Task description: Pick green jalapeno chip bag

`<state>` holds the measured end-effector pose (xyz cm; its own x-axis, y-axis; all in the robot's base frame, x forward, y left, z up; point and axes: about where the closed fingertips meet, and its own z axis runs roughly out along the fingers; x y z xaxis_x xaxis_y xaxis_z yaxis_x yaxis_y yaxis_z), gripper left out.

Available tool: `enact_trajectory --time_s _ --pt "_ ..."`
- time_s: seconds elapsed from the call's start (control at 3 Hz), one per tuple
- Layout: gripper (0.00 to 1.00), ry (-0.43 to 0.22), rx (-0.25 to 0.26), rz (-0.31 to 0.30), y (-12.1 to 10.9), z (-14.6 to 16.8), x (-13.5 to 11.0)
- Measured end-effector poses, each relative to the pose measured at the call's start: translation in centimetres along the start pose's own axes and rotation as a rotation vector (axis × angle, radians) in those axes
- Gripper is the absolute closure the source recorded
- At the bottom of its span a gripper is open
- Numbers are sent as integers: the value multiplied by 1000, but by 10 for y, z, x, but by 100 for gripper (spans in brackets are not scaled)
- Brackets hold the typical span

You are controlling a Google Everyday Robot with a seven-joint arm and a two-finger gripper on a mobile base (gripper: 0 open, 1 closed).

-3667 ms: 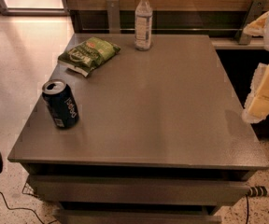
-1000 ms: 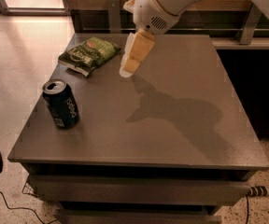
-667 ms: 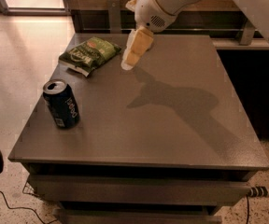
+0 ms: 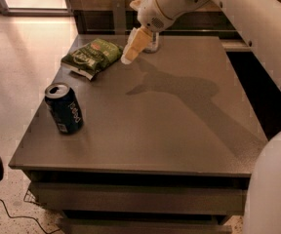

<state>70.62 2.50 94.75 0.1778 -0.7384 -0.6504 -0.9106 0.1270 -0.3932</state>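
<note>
The green jalapeno chip bag lies flat at the far left of the grey table, with a small red logo and pale sealed edges. My gripper hangs from the white arm above the table's far middle, a short way right of the bag and apart from it. It points down and to the left. It holds nothing that I can see.
A dark blue soda can stands upright near the table's left edge, in front of the bag. A clear bottle's base shows behind the gripper at the far edge. The white arm crosses the right side.
The gripper has moved left and toward the far edge, closer to the chip bag. The bag and can have not moved.
</note>
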Motion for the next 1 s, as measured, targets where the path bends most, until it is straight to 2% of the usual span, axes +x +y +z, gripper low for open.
enact_trajectory --time_s 1.0 --pt "0 -150 -34 131 -19 109 19"
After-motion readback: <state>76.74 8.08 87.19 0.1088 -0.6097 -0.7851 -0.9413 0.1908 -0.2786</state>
